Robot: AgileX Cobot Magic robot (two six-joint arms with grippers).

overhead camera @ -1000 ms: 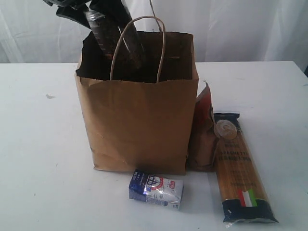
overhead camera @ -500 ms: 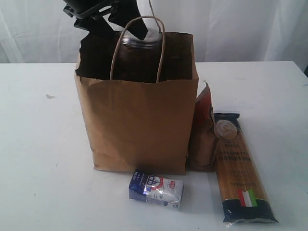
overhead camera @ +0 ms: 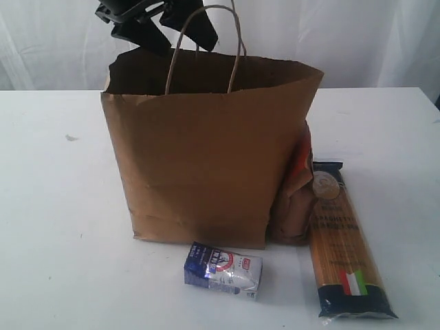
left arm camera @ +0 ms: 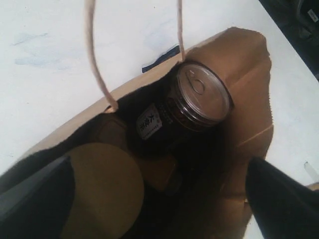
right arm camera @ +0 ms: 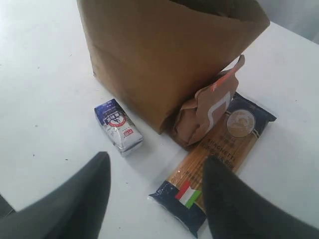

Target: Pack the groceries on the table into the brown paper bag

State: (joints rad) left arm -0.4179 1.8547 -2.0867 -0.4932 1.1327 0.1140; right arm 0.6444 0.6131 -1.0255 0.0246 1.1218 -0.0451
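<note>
The left end effector (overhead camera: 175, 33) is hovering spread and empty just above the mouth of the brown paper bag (overhead camera: 199, 172). The bag's looped handle (left arm camera: 94, 55) is hanging close beside its fingers (left arm camera: 35, 199). I judge that a finger snagging that loop could be tipping the light bag over. Below it, inside the bag, the tin can (left arm camera: 199, 97) is leaning beside the tan-lidded clear jar (left arm camera: 104, 186). The right end effector (right arm camera: 157, 199), also spread, is gripping nothing. The small blue-white carton (right arm camera: 118, 126), brown-orange pouch (right arm camera: 207, 114) and spaghetti packet (right arm camera: 214, 159) are waiting on the table (right arm camera: 40, 74) beyond its fingertips.
</note>
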